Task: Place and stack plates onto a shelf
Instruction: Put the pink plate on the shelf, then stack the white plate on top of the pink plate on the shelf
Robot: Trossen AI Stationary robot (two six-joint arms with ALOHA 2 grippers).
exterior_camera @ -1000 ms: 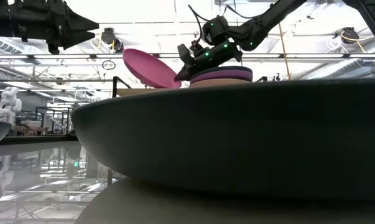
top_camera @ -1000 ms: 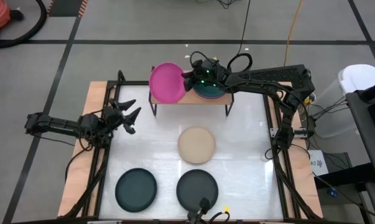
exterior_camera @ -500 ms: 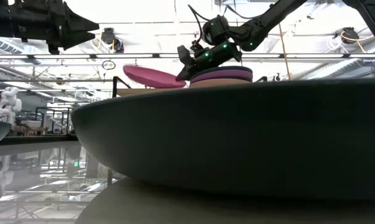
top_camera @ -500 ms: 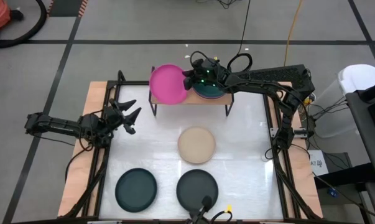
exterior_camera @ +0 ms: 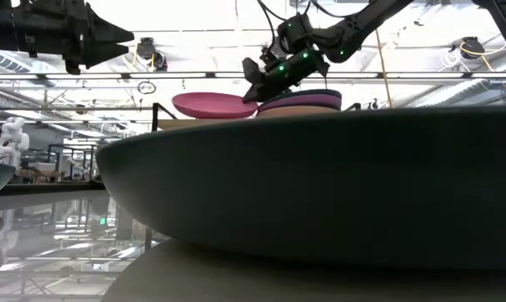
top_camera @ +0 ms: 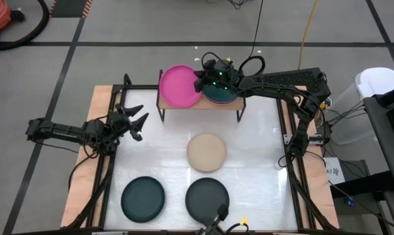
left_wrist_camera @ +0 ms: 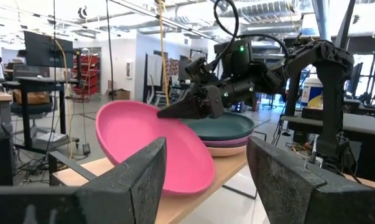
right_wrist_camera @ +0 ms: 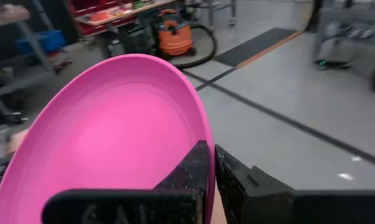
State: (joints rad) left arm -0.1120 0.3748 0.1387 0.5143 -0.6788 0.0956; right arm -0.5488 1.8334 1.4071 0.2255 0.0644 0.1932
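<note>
A magenta plate [top_camera: 179, 85] is over the left half of the light-wood shelf [top_camera: 210, 106], lying about level in the low view [exterior_camera: 209, 105]. My right gripper [top_camera: 198, 83] is shut on it. A stack of plates with a teal one on top [top_camera: 221, 95] sits on the shelf's right half. A beige plate [top_camera: 206, 151], a teal plate [top_camera: 143, 198] and a dark grey plate [top_camera: 207, 198] lie flat on the table. My left gripper [top_camera: 136, 118] hangs open at the table's left edge, holding nothing. My right gripper pinches the magenta plate's rim [right_wrist_camera: 206, 140] on the side nearest the stack, one finger on the plate's inner face and one on its outer face. The fingers come about level from the table's right. The plate reaches out level to the left; whether it rests on the shelf, I cannot tell.
The white tabletop [top_camera: 157, 156] is framed by black rails [top_camera: 106, 170]. In the low view the near dark plate [exterior_camera: 320, 184] blocks most of the scene. The right arm [top_camera: 281, 81] stretches along the far edge above the stack.
My right gripper has rolled, and the magenta plate, which stood tilted with its left edge raised, has come down to lie level over the shelf's left half. The plate has also shifted slightly toward the stack. The gripper stays shut on the rim.
</note>
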